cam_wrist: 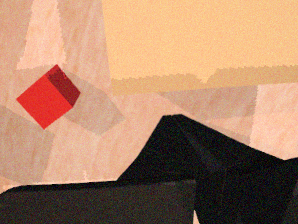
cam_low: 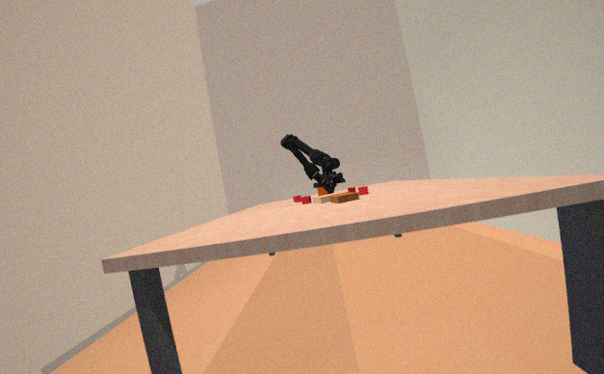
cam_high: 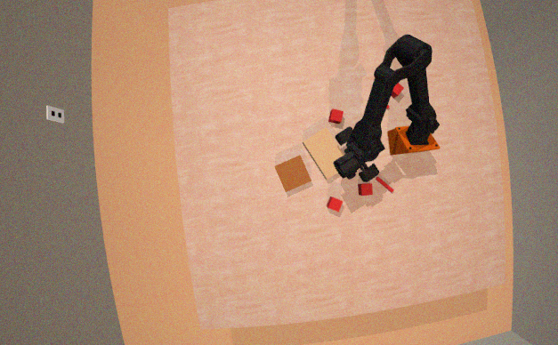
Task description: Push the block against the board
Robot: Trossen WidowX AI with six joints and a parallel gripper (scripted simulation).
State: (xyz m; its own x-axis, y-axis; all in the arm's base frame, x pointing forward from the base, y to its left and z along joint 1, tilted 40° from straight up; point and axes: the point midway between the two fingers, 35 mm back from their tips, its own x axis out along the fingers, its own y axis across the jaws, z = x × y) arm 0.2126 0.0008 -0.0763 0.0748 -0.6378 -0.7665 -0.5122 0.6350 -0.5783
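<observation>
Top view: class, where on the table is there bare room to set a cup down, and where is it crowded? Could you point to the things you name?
Room: the wide stretch left of the brown block (cam_high: 293, 173) (cam_low: 346, 198), and the stretch below the lowest red cube (cam_high: 335, 204). Crowded: around the board (cam_high: 322, 151) (cam_low: 321, 200) (cam_wrist: 200, 40), between block, arm and red cubes.

Small red cubes (cam_high: 335, 116) (cam_low: 363, 191) (cam_wrist: 42, 102): four. Thin red stick (cam_high: 384, 184): one, plus one red sliver, mostly hidden. Square brown wooden-looking block (cam_high: 293, 173) (cam_low: 345, 198): one. Flat pale-tan rectangular board (cam_high: 321, 151) (cam_low: 321, 200) (cam_wrist: 200, 40): one.
</observation>
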